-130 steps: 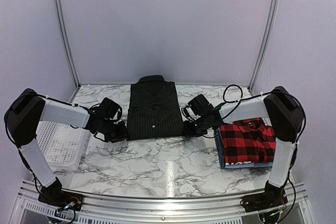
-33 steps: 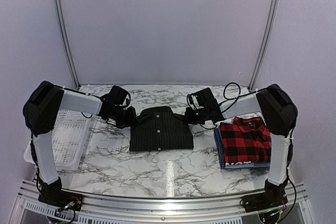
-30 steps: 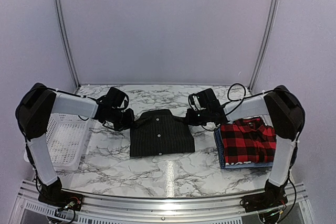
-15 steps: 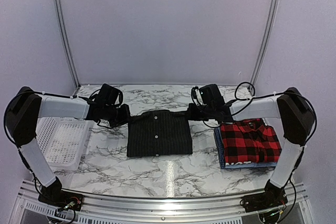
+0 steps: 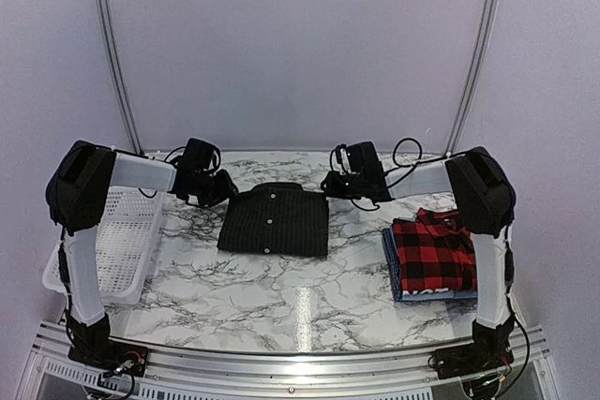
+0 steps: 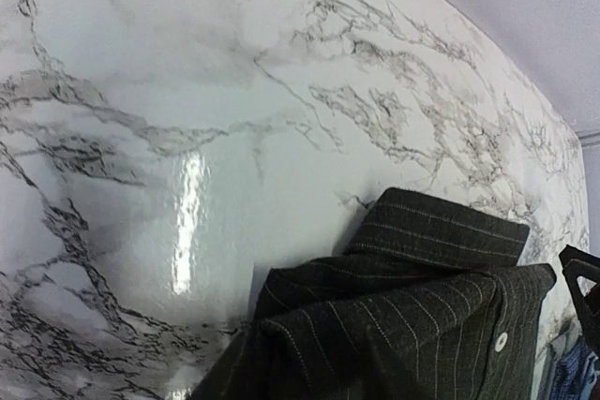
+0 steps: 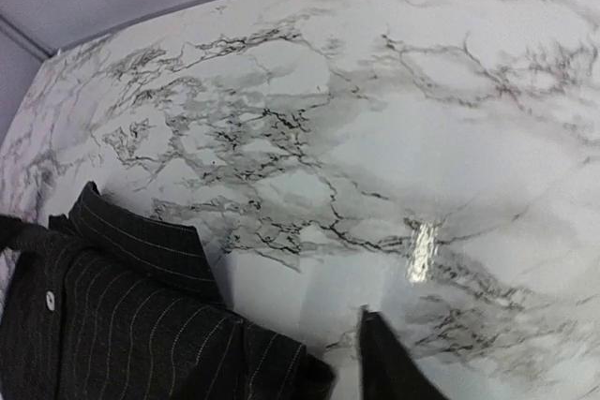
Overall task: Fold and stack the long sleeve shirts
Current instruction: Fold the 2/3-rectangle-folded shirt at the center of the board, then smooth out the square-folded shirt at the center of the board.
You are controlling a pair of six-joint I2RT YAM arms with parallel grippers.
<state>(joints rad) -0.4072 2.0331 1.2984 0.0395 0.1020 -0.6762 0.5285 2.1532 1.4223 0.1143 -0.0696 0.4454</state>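
Marble table [image 5: 300, 302]: white basket [image 5: 117, 241] at left; folded black shirt [image 5: 274, 222] between left gripper [image 5: 226, 190] and right gripper [image 5: 328, 185], grip unclear

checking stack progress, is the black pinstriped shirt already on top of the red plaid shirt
No, the black pinstriped button-up shirt lies on the marble table, apart from the red-and-black plaid shirt.

Bright, even overhead light; soft glare streak on marble table [image 5: 302, 311] before black shirt [image 5: 274, 222]; wide-angle bowing at wrist-view edges.
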